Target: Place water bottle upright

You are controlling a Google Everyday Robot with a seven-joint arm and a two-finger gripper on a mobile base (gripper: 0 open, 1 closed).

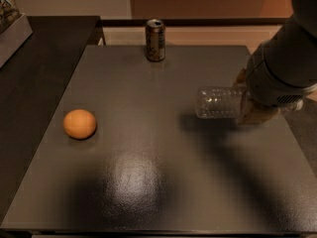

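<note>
The water bottle is a clear ribbed plastic bottle lying horizontally at the right, its base pointing left. It hangs a little above the dark table and casts a shadow beneath it. My gripper is shut on the bottle's right part, with the grey arm rising to the upper right. The arm and gripper hide the bottle's label and part of its cap end.
A brownish drink can stands upright at the table's far edge. An orange lies at the left. A dark counter adjoins the table on the left, with a grey box on it.
</note>
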